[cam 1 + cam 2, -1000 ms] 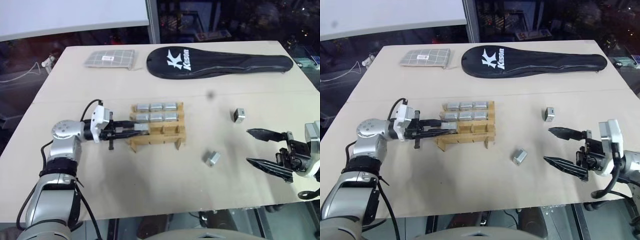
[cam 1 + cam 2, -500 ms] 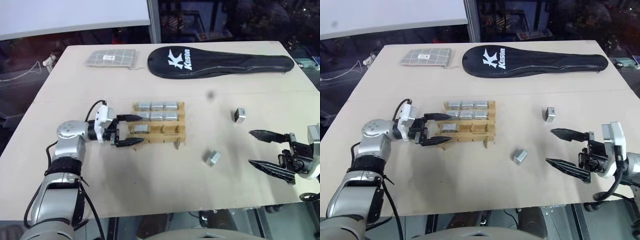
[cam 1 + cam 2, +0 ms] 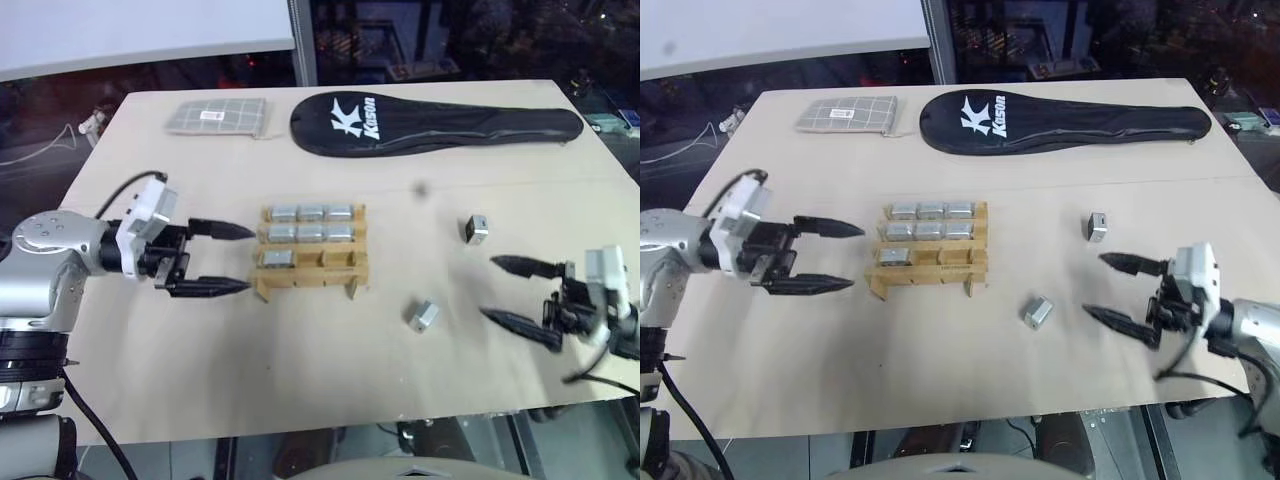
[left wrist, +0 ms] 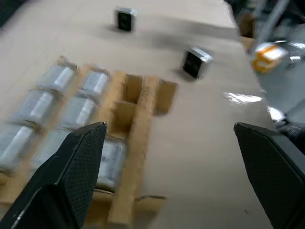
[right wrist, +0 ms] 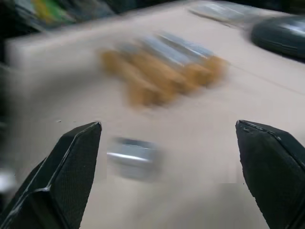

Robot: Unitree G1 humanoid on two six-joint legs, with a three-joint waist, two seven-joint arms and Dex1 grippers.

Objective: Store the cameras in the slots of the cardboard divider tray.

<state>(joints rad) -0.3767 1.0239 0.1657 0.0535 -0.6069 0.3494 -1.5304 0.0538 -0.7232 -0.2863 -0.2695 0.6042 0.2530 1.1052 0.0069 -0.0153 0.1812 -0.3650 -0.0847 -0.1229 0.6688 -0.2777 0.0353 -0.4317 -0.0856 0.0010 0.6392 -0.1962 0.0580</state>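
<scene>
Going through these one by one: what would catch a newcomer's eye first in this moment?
The cardboard divider tray at the table's middle, seven of its nine slots holding silver cameras and two near-row slots empty. Two loose cameras lie to its right, one nearer the robot, one farther back. The left gripper hangs open beside the tray's left edge; the right gripper stands open by the nearer loose camera.

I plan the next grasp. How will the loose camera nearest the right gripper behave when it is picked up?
The camera looks like a rigid metal block, so probably stiff. Its smooth faces may slip. It lies flat on the table, so it is unlikely to roll.
</scene>
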